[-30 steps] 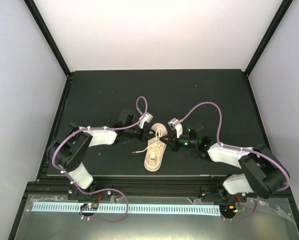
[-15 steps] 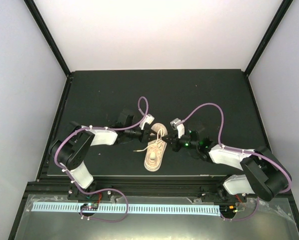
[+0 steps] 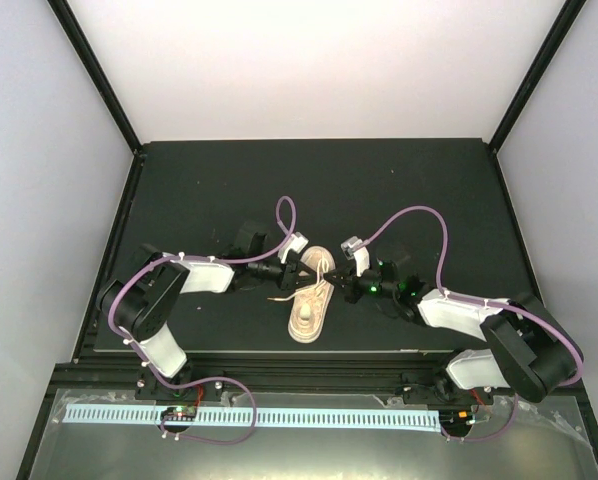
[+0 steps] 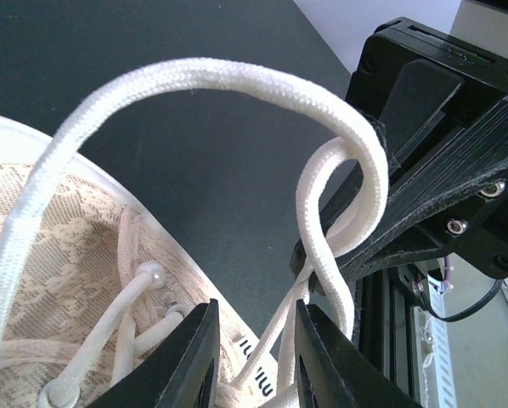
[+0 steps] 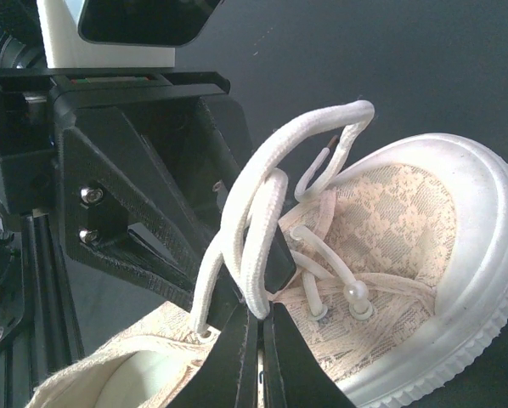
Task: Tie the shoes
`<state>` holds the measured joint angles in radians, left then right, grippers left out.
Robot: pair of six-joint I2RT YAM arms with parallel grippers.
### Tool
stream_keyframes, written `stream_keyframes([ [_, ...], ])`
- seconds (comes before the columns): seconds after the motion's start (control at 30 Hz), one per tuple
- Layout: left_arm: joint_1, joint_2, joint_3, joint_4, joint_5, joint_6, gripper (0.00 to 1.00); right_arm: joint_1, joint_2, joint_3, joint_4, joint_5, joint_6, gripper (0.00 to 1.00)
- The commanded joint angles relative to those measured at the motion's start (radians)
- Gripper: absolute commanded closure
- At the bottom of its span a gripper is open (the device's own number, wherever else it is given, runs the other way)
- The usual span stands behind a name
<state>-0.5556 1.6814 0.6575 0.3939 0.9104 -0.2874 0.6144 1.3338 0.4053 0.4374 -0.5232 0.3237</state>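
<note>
The beige sneaker (image 3: 307, 312) lies on the black table (image 3: 199, 190), toe pointing away from me. My right gripper (image 3: 333, 286) is shut on a loop of the cream lace (image 5: 271, 191) over the eyelets; its fingertips (image 5: 260, 313) pinch the loop's lower end. My left gripper (image 3: 299, 266) is at the shoe's left side, close to the right one. Its jaws (image 4: 256, 308) stand apart, with lace strands (image 4: 322, 246) running between them, ungripped. A big lace loop (image 4: 203, 72) arches over the shoe's lace-patterned upper (image 4: 59, 246). The shoe fills part of the right wrist view (image 5: 407, 229).
One loose lace end (image 3: 276, 298) trails on the table left of the shoe. The table's front edge and a metal rail with a white slotted strip (image 3: 249, 415) lie near the arm bases. Purple cables (image 3: 409, 212) arc above both wrists. White walls enclose the table.
My left gripper has barely moved, still by the shoe and the held lace loop. My right gripper has stayed shut on the lace in nearly the same place.
</note>
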Motion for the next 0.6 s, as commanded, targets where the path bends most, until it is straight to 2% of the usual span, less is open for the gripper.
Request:
stream_keyframes([
  [0.0, -0.001, -0.005, 0.027, 0.007, 0.046, 0.039, 0.75, -0.007, -0.012, -0.002, 0.038, 0.012, 0.003, 0.98],
  [0.57, -0.021, 0.036, 0.078, -0.068, 0.038, 0.085, 0.77, -0.006, -0.004, 0.000, 0.040, 0.009, 0.003, 0.98],
])
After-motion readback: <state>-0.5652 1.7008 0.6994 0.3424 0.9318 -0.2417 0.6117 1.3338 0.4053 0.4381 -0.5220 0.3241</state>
